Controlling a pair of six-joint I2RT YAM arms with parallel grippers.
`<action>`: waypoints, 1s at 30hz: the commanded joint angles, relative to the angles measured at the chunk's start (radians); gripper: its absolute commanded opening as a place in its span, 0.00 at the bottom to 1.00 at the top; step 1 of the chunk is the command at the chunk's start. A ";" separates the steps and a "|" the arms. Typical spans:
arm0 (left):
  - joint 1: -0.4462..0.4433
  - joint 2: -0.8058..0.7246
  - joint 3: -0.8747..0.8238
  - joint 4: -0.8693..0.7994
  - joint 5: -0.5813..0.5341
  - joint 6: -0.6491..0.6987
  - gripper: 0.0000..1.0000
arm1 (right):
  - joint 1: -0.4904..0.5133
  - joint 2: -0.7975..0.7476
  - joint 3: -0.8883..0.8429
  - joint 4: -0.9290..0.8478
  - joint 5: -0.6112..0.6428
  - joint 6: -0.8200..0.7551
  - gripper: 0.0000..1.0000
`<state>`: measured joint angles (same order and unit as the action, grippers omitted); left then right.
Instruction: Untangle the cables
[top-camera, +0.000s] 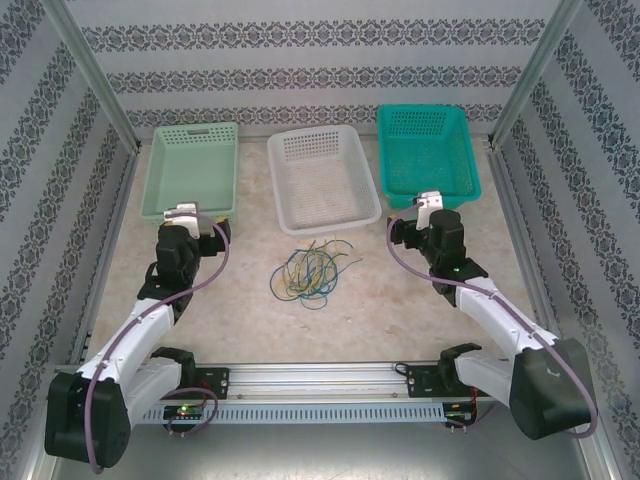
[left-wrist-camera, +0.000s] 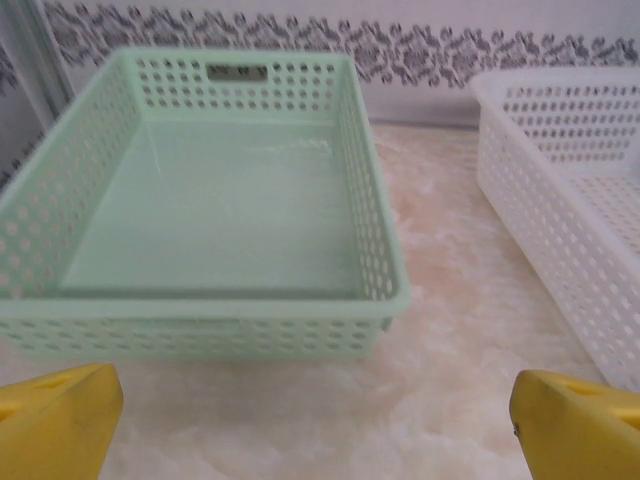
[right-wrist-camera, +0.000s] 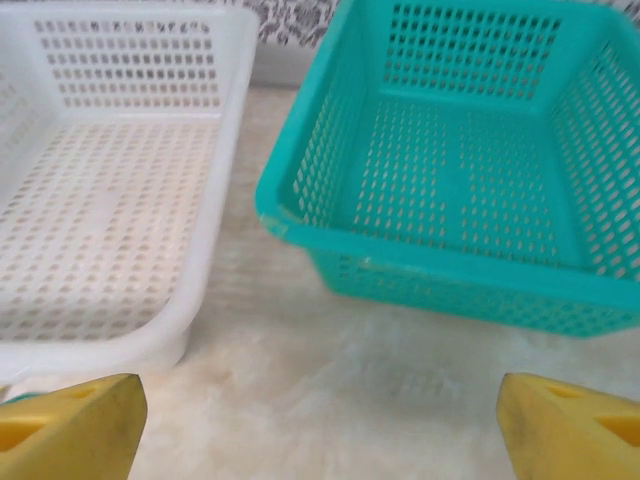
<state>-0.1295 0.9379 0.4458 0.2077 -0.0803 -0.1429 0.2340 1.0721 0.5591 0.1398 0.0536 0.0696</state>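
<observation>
Midway across the worktop (top-camera: 250, 320), I see the cables (top-camera: 308, 270) in one tangled coil, near the white basket (top-camera: 323, 178) but apart from it. Pale green basket (top-camera: 192, 170) on its left, teal basket (top-camera: 428, 152) on its right; all three show bare floors. Left end effector (left-wrist-camera: 318, 420) and right end effector (right-wrist-camera: 320, 425) each hover with jaws wide apart, gripping nothing.

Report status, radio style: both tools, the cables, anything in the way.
Left tool open, empty. Right tool open, empty. Cables in one tangled heap mid-table, untouched. White basket just behind them, apart.
</observation>
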 joint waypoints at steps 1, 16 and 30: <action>-0.059 0.004 0.030 -0.129 0.084 -0.088 1.00 | 0.017 -0.018 0.055 -0.207 -0.125 0.155 0.85; -0.338 0.198 0.105 -0.055 0.389 -0.036 0.92 | 0.358 0.515 0.350 -0.223 -0.070 0.323 0.67; -0.441 0.434 0.229 -0.020 0.498 -0.017 0.80 | 0.401 0.590 0.343 -0.142 -0.002 0.372 0.37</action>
<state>-0.5503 1.3449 0.6369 0.1623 0.3763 -0.1776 0.6243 1.6558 0.8837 -0.0273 0.0139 0.4294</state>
